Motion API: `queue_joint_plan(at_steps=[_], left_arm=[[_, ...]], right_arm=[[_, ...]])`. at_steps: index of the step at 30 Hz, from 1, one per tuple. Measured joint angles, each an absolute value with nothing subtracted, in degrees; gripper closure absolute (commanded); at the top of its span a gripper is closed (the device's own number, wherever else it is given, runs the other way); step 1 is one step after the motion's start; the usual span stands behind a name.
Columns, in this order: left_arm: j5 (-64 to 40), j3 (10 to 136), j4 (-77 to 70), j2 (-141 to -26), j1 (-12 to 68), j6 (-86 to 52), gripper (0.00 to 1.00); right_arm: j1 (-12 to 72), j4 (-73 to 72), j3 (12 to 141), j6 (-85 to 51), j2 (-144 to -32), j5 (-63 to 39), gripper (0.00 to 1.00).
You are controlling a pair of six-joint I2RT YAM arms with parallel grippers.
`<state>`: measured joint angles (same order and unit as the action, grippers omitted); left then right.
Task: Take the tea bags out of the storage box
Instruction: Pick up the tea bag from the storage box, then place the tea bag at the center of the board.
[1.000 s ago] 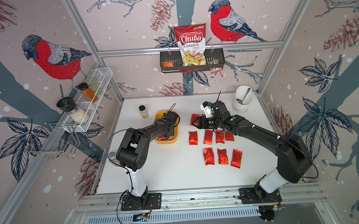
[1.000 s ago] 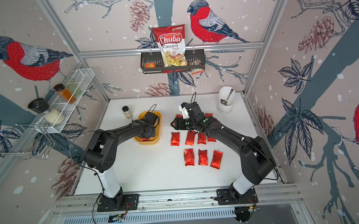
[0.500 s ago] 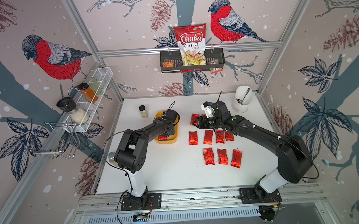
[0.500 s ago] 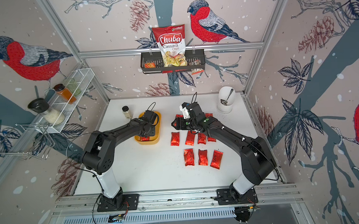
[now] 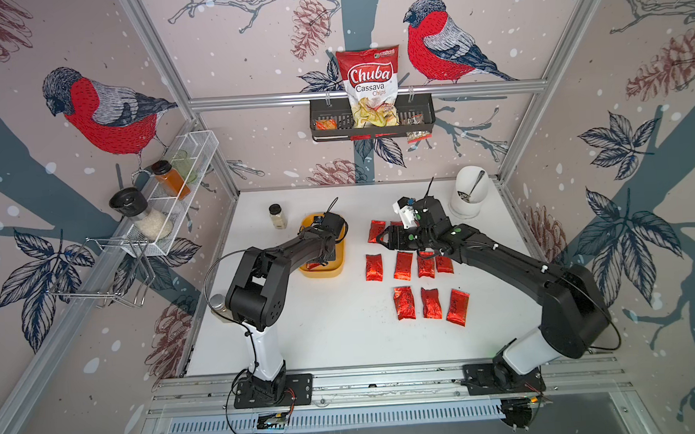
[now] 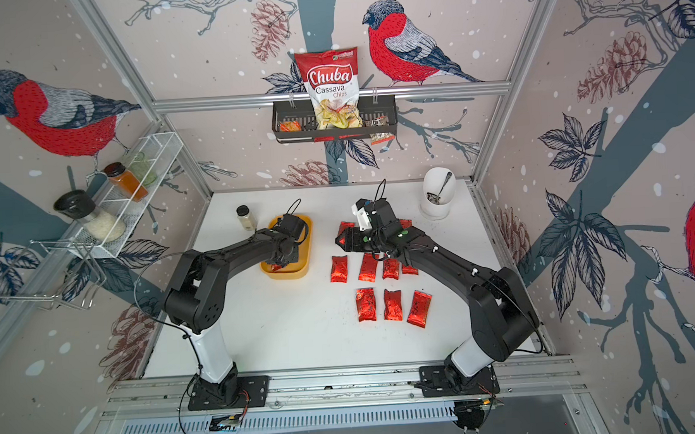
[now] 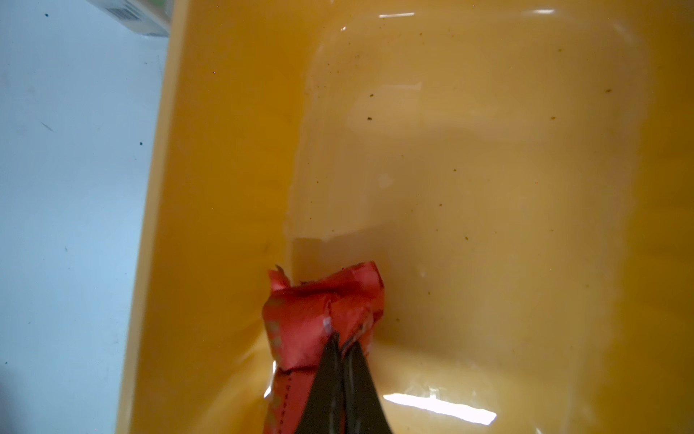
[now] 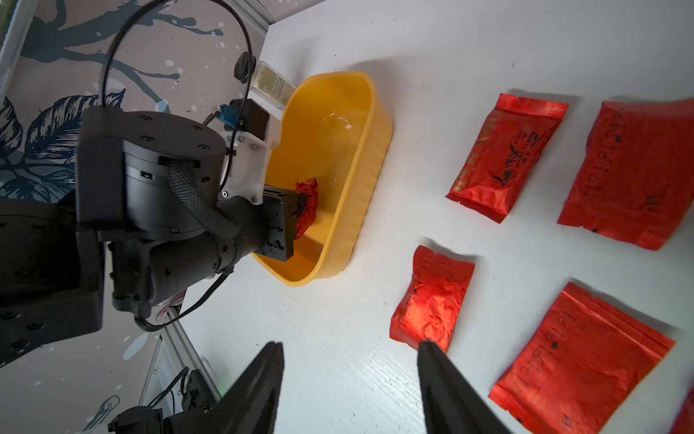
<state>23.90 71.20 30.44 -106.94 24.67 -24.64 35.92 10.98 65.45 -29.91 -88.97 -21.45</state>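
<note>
Slippage is the worry: the left gripper [image 7: 340,342] is clenched on only a bunched corner of a red tea bag [image 7: 319,315] low inside the yellow box [image 5: 328,272], left of centre in a top view. So thin a pinch on slick foil could let go on the way up, or the bag could catch the wall and drag the box. The right gripper [image 8: 349,344] hangs spread and empty above the table [image 5: 322,328] beside the bags [image 5: 403,265] laid in rows at mid-frame, where a careless sweep would scatter them.
</note>
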Motion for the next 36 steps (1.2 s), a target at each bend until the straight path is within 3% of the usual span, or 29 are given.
queue_joint_plan(at_steps=[9,20,26,36], left_arm=[[25.76,78.15,39.40,-98.89,30.30,-25.54,1.00],[23.31,70.39,44.14,-91.70,51.77,-36.73,1.00],[21.34,68.53,41.76,-97.86,60.90,-42.92,1.00],[21.43,68.16,36.51,-105.93,63.90,-44.99,1.00]], right_arm=[[35.90,10.90,64.86,-29.91,-86.83,-21.43,0.38],[32.14,11.40,56.36,-29.82,-75.92,-21.15,0.38],[28.03,12.14,49.15,-29.85,-68.07,-21.08,0.37],[25.08,14.26,45.08,-29.82,-62.19,-20.75,0.36]])
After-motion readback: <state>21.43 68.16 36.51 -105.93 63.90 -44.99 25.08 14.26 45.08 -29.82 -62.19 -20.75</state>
